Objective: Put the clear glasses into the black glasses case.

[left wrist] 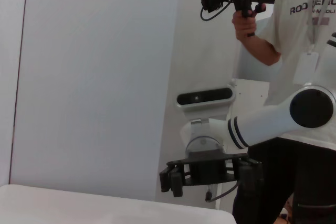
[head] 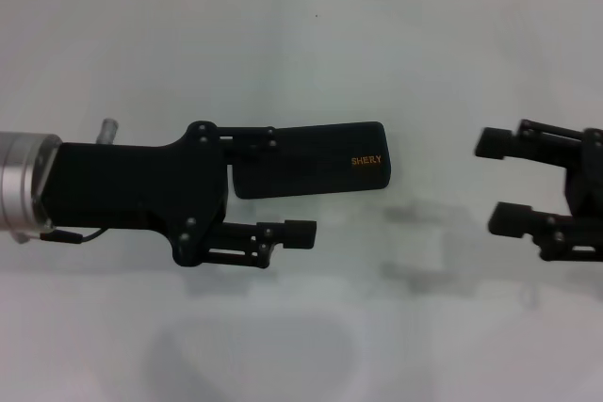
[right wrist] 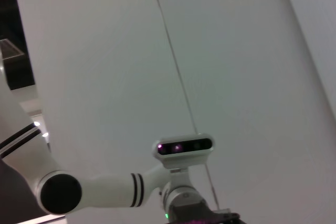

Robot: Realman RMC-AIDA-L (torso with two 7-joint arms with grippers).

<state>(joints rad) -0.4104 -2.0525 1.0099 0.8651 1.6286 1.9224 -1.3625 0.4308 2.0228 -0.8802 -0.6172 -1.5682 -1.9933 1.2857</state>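
Note:
The black glasses case (head: 320,162) lies shut and flat at the table's middle, its orange lettering toward the right. My left gripper (head: 290,185) is open at the case's left end, one finger (head: 254,141) over the lid and the other (head: 287,233) in front of the case. The clear glasses (head: 419,237) don't show; the faint shape on the table, right of and nearer than the case, is my right gripper's shadow. My right gripper (head: 497,183) is open at the right edge, right of the case and holding nothing. It shows again in the left wrist view (left wrist: 210,174).
The white table (head: 301,44) runs back to a tiled wall. In the left wrist view a person (left wrist: 294,35) holding a camera stands beside the robot body. The right wrist view shows the left arm (right wrist: 94,190) and its wrist camera (right wrist: 184,146).

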